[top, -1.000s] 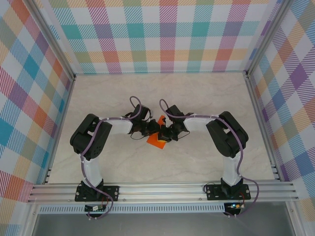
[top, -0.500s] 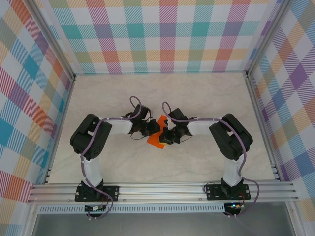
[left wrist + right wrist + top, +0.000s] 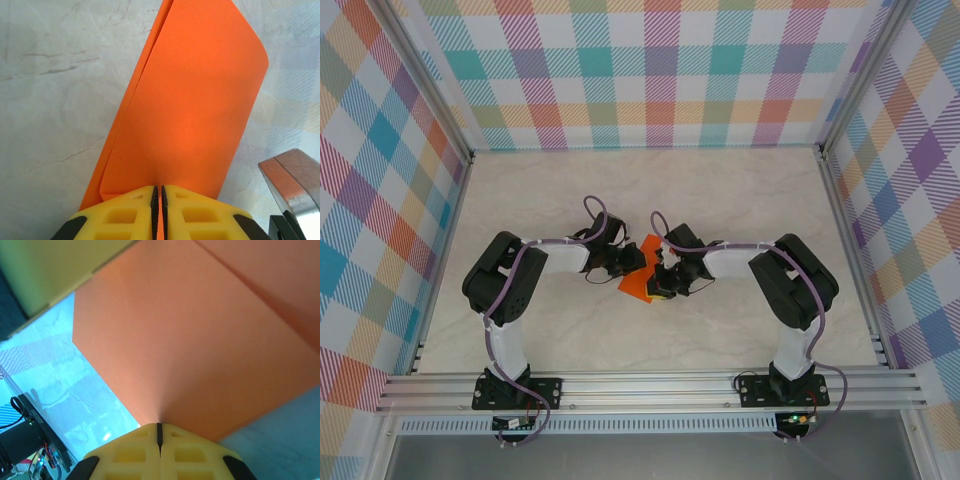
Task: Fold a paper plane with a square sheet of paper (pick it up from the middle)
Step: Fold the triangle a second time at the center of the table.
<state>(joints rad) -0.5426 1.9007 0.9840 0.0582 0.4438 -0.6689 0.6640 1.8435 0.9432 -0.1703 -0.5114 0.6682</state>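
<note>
Mid-table (image 3: 750, 210), left gripper (image 3: 158, 192) presses the orange sheet (image 3: 190, 115) down and shut right gripper slides along it. The left press probably steadies its fold.

We see our left arm (image 3: 510, 290) and right arm (image 3: 785, 285) built of black joints and white links, purple cables (image 3: 550, 241) looping along them, black bolted bases (image 3: 517, 390) at lower frame, yellow fingers (image 3: 125, 217) with square recesses.

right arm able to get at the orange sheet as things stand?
Looks like yes: the right fingers are shut on an edge of the folded orange sheet, nothing between. The left fingers press the sheet down.
</note>
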